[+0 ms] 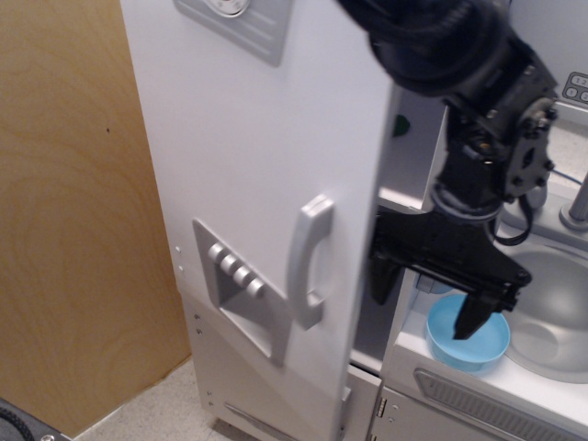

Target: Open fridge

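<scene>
Black claw [424, 299], fingers spread and gripping nothing, sits behind the door's free edge.
Apparently it levers the tall silver-grey toy fridge [257, 211] door outward; the curved grey handle [309, 262] goes unused.

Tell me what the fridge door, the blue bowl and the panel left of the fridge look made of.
Fridge door: smooth painted board or plastic, satin silver-white; moulded grey handle.
Blue bowl: probably plastic, uniform matte colour.
Side panel: wood or plywood, visible grain.

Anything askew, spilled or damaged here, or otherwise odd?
Nothing stands out. The fridge door is swung partly open, as the task intends, with the open gripper behind its free edge. The blue bowl sits upright on the counter, nothing spilled.
</scene>
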`<state>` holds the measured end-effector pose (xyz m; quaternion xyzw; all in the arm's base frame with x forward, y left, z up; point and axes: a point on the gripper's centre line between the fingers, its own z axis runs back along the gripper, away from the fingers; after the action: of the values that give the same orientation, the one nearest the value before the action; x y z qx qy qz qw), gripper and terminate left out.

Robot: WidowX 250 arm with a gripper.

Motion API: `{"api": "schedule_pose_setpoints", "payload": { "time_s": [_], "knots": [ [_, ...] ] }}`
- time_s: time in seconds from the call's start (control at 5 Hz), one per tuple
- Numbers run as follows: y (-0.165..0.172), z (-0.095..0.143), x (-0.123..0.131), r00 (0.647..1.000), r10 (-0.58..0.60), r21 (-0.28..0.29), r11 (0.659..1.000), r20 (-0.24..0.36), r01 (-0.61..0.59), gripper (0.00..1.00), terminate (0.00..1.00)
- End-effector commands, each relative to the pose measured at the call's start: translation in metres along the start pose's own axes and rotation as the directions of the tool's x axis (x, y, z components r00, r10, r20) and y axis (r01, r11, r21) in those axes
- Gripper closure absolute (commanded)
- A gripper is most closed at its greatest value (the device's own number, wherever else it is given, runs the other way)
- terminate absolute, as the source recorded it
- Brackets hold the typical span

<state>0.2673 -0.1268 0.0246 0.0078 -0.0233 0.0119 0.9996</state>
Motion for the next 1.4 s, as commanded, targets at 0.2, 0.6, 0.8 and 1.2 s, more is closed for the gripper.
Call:
{"api": "schedule_pose_setpoints", "payload": {
  "time_s": [0.2, 0.6, 0.8, 1.2],
  "knots": [
    [0.061, 0.024, -0.065, 1.0, -0.006, -0.007, 1.0, 0.016, 0.006, 0.0, 0.0],
    [0.113, 0.016, -0.09, 0.999, 0.039, 0.043, 0.998, -0.007, -0.038, 0.0, 0.0],
    [0.135, 0.013, -0.086, 0.996, 0.085, 0.056, 0.995, -0.032, -0.083, 0.0, 0.0],
    [0.181, 0.019, -0.08, 0.987, 0.159, 0.109, 0.981, -0.001, -0.158, 0.0, 0.0]
  ]
}}
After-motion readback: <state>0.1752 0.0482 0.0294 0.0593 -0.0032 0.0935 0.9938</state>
